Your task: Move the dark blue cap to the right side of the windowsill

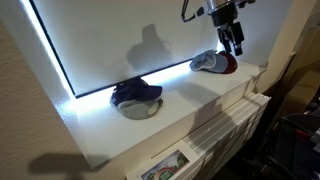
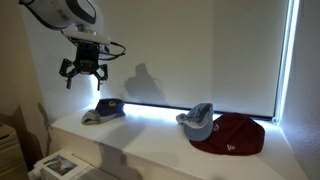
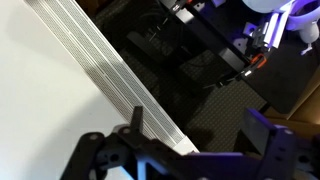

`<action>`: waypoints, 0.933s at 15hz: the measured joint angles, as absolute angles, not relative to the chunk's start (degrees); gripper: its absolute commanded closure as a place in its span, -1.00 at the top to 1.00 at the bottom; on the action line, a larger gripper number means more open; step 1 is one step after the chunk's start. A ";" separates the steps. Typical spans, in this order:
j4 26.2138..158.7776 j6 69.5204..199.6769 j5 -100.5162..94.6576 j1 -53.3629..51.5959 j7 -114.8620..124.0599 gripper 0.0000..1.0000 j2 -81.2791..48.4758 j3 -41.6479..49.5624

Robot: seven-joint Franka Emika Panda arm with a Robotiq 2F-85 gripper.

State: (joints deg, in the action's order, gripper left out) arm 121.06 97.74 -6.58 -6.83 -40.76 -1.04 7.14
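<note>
The dark blue cap (image 1: 135, 95) with a grey brim lies on the white windowsill (image 1: 190, 105), about mid-sill; it also shows in an exterior view (image 2: 105, 108) towards the left end. My gripper (image 1: 233, 38) is open and empty, hanging well above the sill. In an exterior view (image 2: 85, 70) it is above and slightly left of the dark blue cap, not touching it. In the wrist view the open fingers (image 3: 200, 135) frame the sill's front edge and the dark floor beyond; no cap shows there.
A grey-blue cap (image 2: 198, 120) and a maroon cap (image 2: 238, 135) lie together at the right end of the sill, also in an exterior view (image 1: 215, 63). A ribbed white radiator (image 3: 100, 60) runs below the sill. Cables and equipment (image 3: 250, 50) lie on the floor.
</note>
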 measured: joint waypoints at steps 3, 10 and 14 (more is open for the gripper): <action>117.22 96.53 -6.60 -6.54 -40.99 1.00 -5.59 5.82; 117.37 110.74 -14.50 -5.84 -33.04 1.00 -6.39 0.01; 118.37 123.61 -16.08 -5.82 -29.52 1.00 -6.44 -1.27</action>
